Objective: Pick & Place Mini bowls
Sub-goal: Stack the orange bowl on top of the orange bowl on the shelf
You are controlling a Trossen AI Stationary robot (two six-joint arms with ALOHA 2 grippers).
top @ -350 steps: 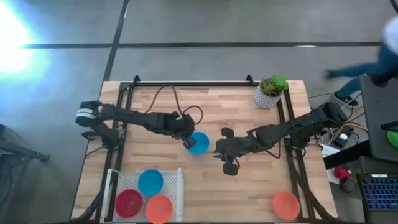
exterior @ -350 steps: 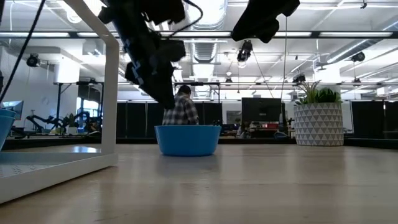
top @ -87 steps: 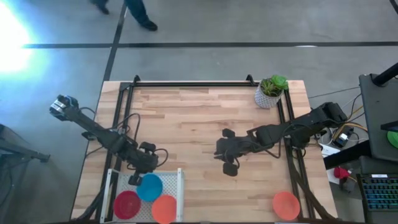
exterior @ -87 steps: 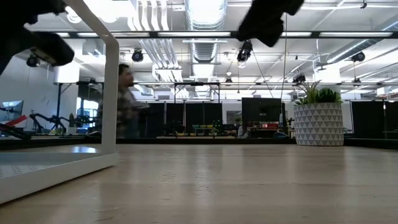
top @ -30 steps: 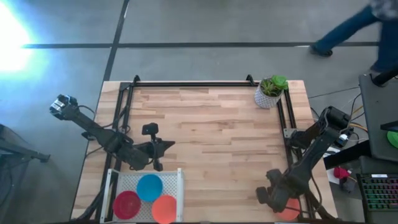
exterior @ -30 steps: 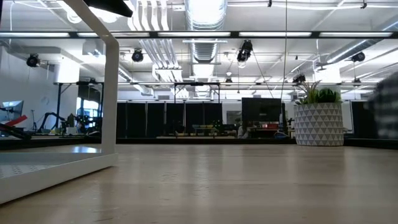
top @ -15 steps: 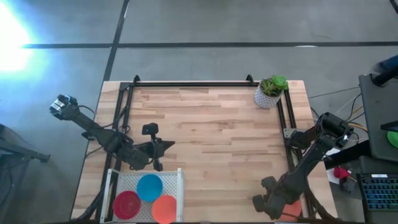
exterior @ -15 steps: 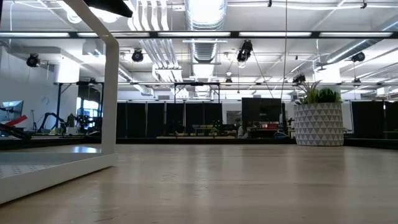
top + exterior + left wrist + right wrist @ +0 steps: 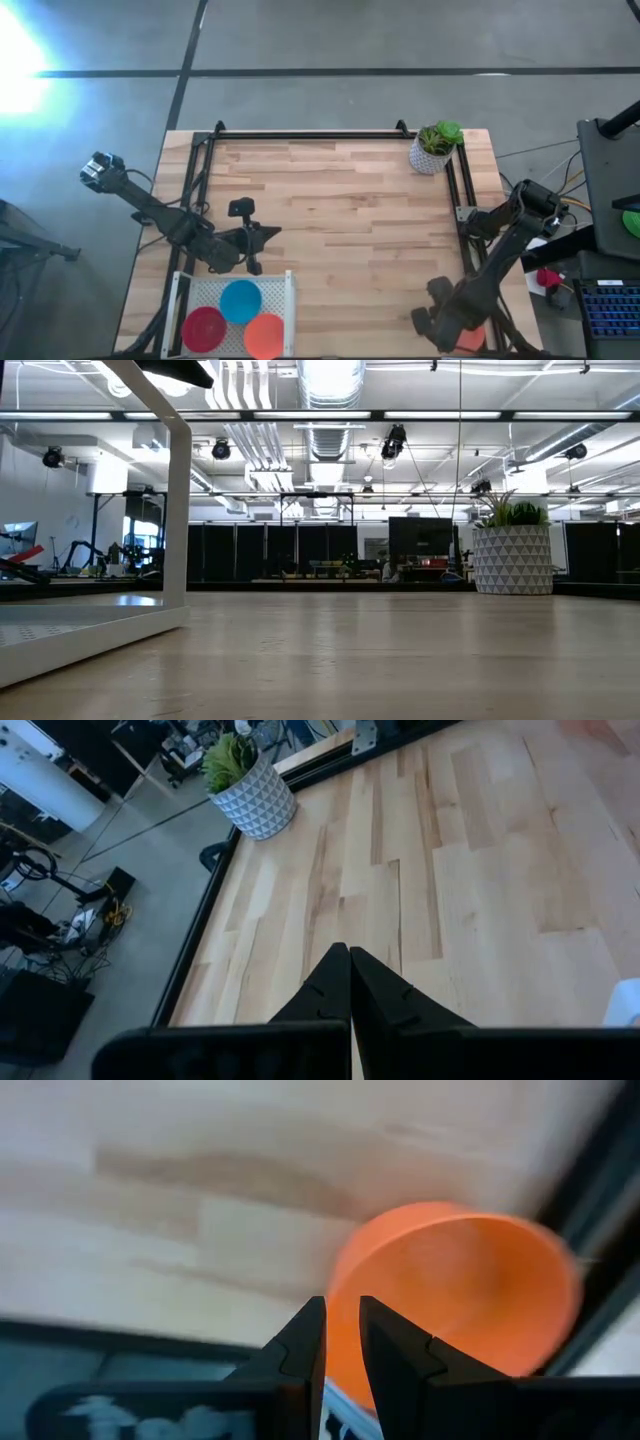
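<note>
At the table's front right corner, the right gripper (image 9: 340, 1325) has come down over the orange bowl (image 9: 470, 1295), fingers nearly together astride its rim: the grasp is imminent. The left gripper (image 9: 349, 955), fingers together and empty, waits beside the rack (image 9: 291, 290) holding three bowls (image 9: 241, 301).

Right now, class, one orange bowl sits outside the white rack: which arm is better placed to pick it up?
The right. Its gripper is at the orange bowl; the left gripper waits beside the rack.
</note>
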